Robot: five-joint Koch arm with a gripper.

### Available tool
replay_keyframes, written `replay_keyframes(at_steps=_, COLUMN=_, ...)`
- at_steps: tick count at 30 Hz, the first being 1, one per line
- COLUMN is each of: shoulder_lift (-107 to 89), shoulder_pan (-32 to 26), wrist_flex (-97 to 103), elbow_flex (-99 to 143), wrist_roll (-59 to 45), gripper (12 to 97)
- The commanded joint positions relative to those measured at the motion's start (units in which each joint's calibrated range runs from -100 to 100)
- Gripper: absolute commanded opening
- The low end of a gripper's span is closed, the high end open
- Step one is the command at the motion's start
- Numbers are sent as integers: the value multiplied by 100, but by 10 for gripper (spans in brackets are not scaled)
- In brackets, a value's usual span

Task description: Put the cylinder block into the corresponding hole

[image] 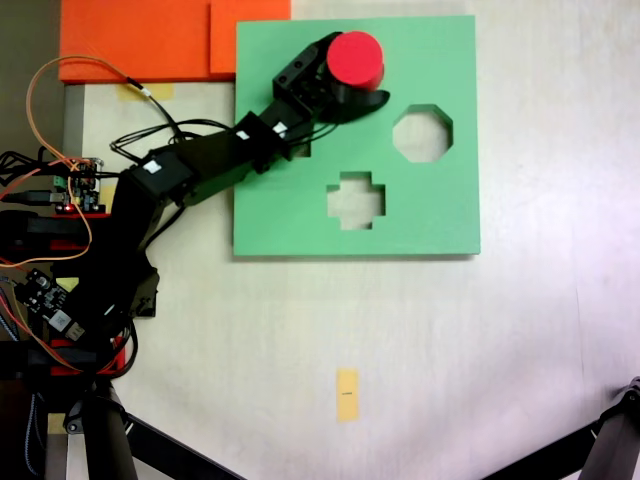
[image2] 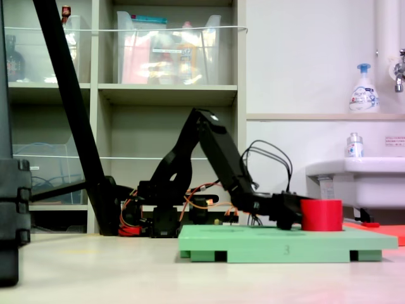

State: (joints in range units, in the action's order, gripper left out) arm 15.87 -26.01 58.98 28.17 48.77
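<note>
Red against black: the gripper (image: 352,88) has its two dark jaws opening around the cylinder block (image: 357,59), one jaw curving under it in the fixed view from above, the other by its left side; I judge it being released, not held. From the side, the cylinder block (image2: 321,215) stands upright with its base at or just on the top face of the green foam board (image2: 285,242); whether it is partly sunk I cannot tell. It sits near the board's far edge, toward the middle of that edge, as the view from above shows it (image: 455,215). The circular cutout itself is not to be seen; likely it lies under the block or the gripper, since the octagonal cutout (image: 422,134) and the cross-shaped cutout (image: 356,200) lie open nearer the right edge and the near edge. Outward, the arm (image: 200,165) runs back across the board's left edge to its base (image2: 158,221) on the tabletop; an orange sheet (image: 150,40) lies beyond the far left corner.

The step in hand looks like seating the block; to do it well, keep the cylinder vertical, centre it over the round hole before pressing, lower gently so foam edges do not catch, and part the jaws only once it rests.
</note>
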Motion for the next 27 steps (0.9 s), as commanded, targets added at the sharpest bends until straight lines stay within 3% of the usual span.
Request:
replay_keyframes(at_steps=1, shoulder_lift=-511, shoulder_pan=39, wrist_flex=452, elbow_flex=393, wrist_roll=44, gripper=681)
replay_keyframes(at_steps=3, shoulder_lift=-889, shoulder_pan=49, wrist_flex=635, elbow_flex=862, wrist_roll=44, gripper=683)
replay_keyframes(at_steps=6, shoulder_lift=-1503, shoulder_pan=49, wrist_flex=683, elbow_flex=1410, wrist_roll=39, gripper=844)
replay_keyframes(at_steps=8, shoulder_lift=-2006, shoulder_pan=49, wrist_flex=876, elbow_flex=1809, wrist_roll=34, gripper=897)
replay_keyframes(at_steps=17, shoulder_lift=-5930, shoulder_pan=410, wrist_flex=1444, elbow_flex=3564, wrist_roll=-239, gripper=895)
replay_keyframes(at_steps=22, shoulder_lift=-8849, shoulder_pan=777, wrist_flex=298, elbow_flex=3534, wrist_roll=-718, gripper=887)
replay_keyframes(at_steps=24, shoulder_lift=-10204, shoulder_pan=977, wrist_flex=-655, elbow_flex=3534, wrist_roll=-947, gripper=793)
replay_keyframes(at_steps=27, shoulder_lift=-11587, shoulder_pan=1333, wrist_flex=-3351, elbow_flex=3314, wrist_roll=-2037, gripper=539)
